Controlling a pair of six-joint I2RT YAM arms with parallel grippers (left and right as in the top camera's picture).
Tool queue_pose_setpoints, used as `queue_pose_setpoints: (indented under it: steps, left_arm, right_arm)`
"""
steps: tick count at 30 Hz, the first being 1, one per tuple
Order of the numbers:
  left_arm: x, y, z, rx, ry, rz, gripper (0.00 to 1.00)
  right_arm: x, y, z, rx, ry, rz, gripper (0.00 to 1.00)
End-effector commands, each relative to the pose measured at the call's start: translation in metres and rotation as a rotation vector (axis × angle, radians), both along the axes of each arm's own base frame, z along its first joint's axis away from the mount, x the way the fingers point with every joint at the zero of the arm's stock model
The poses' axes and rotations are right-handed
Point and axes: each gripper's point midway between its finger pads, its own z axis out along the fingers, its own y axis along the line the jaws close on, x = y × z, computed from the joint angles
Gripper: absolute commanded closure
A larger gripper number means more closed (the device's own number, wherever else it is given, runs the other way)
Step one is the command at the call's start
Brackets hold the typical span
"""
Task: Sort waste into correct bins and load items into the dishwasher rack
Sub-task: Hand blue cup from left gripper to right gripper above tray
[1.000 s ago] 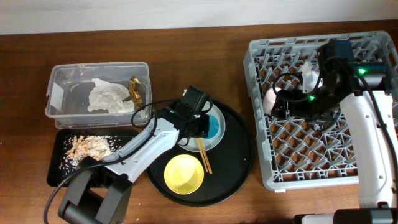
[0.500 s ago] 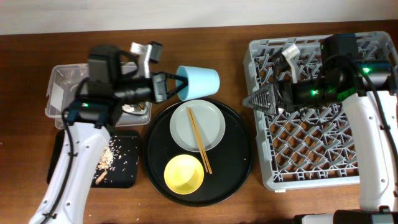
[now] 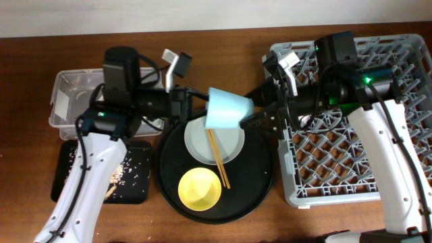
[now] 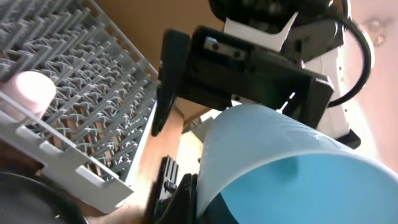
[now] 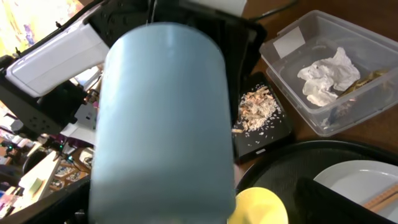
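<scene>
Light-blue cup [image 3: 227,111] sideways over the plate [image 3: 229,145], mouth leftward, base toward rack [image 3: 405,182].

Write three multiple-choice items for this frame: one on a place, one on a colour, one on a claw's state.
1. Where do the chopsticks lie?
A) across the plate
B) in the rack
C) in the clear tub

2. What colour is the cup in the left claw?
A) pink
B) yellow
C) light blue

3. How is the right claw?
A) shut on the bowl
B) open
C) shut on the chopsticks

Answers:
1 A, they rest diagonally on the plate.
2 C, it looks pale blue in every view.
3 B, its fingers stand spread beside the cup.
</scene>
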Motion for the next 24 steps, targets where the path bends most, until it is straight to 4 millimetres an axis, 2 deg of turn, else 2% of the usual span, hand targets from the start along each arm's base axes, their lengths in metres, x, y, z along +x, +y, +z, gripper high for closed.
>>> queue_pose_setpoints:
  steps: [1, 5, 15, 19, 24]
  left_arm:
    - [-0.011, -0.008, 0.006, -0.023, -0.036, -0.061, 1.00]
    - [-0.010, -0.009, 0.005, -0.018, -0.040, -0.055, 1.00]
    - [-0.007, -0.010, 0.006, -0.016, -0.059, -0.042, 1.00]
    - [-0.007, -0.010, 0.005, -0.015, -0.055, -0.042, 1.00]
    - [-0.009, -0.010, 0.003, -0.010, -0.035, -0.045, 0.99]
  right_arm:
    - [-0.004, 0.003, 0.010, 0.030, -0.034, 0.024, 0.08]
    - [-0.005, 0.004, 0.013, 0.046, -0.034, 0.031, 0.28]
    - [-0.015, 0.014, 0.012, 0.039, -0.028, 0.071, 0.28]
    - [-0.011, 0.013, 0.013, 0.042, -0.047, 0.063, 0.50]
    - [0.001, 0.002, 0.014, 0.045, -0.063, 0.020, 0.56]
